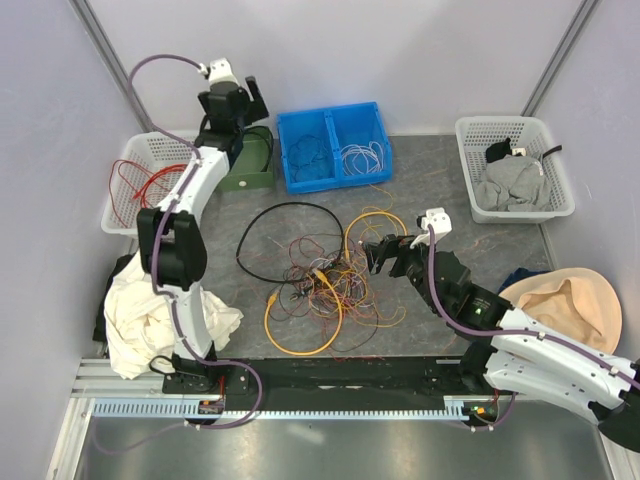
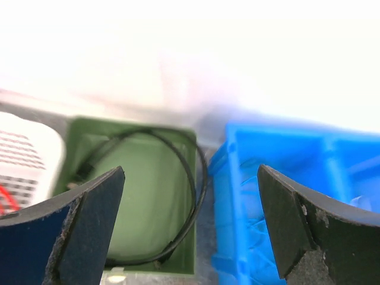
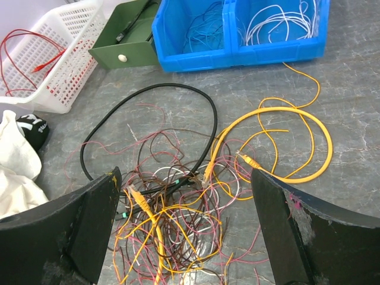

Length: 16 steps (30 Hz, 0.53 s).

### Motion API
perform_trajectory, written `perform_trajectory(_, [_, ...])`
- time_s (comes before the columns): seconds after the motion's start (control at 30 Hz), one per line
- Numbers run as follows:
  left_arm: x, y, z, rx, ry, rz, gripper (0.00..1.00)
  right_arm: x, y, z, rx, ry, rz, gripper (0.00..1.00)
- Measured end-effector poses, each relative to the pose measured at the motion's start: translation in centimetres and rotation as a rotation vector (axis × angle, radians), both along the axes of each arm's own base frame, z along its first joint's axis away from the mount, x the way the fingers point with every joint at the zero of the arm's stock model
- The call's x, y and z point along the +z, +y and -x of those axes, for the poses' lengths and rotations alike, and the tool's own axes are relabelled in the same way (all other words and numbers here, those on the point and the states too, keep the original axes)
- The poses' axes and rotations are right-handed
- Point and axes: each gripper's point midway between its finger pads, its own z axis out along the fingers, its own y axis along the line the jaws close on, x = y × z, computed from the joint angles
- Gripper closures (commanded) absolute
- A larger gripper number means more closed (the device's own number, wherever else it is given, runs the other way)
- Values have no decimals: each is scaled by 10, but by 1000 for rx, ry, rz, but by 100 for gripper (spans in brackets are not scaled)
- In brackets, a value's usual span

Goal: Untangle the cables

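Left gripper (image 2: 191,169), jaws wide and empty, hangs over a green box (image 2: 133,126) where a black cable (image 2: 142,132) lies, probably sorted; right gripper (image 3: 185,172), equally wide, hovers above the tangled cables (image 3: 172,219).

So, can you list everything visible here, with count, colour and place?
cable heap: one, yellow, red, brown, black, table middle
bin: one, blue, far side; blue wires and white wires inside
box: one, green, beside bin; black cable inside
left basket: one, white, left side, red wires inside
right basket: one, white, right side, grey cloth inside
white cloth: one, near left
beige fabric: one, near right
left gripper: one, black, open, over box
right gripper: one, black, open, over heap
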Motion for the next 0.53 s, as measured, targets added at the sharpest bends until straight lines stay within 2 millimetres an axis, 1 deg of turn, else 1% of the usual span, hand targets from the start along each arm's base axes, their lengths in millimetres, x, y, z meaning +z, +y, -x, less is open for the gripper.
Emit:
perform_trajectory(0.07, [36, 4, 15, 20, -38, 20, 0, 1, 0, 1, 6, -3, -5, 3])
perform_trajectory(0.17, [77, 4, 45, 29, -67, 58, 0, 1, 0, 2, 8, -5, -9, 3])
perform_trajectory(0.2, [88, 2, 57, 27, -72, 70, 0, 1, 0, 2, 8, -5, -9, 2])
perform_trajectory(0.27, [100, -10, 87, 11, -67, 91, 0, 1, 0, 2, 8, -7, -11, 2])
perform_trajectory(0.3, [101, -21, 102, -11, -55, 99, 0, 3, -1, 2, 7, -9, -14, 2])
perform_trajectory(0.37, [96, -56, 137, -91, -17, 115, 0, 7, -2, 3, 7, -18, -25, 3])
perform_trajectory(0.4, [90, -75, 155, -134, 8, 125, 0, 9, -4, 4, 6, -24, -33, 3])
perform_trajectory(0.47, [68, -115, 192, -227, 76, 136, 0, 16, -7, 7, 6, -39, -52, 3])
perform_trajectory(0.53, [39, -147, 232, -313, 163, 129, 0, 20, -9, 8, 5, -50, -67, 2])
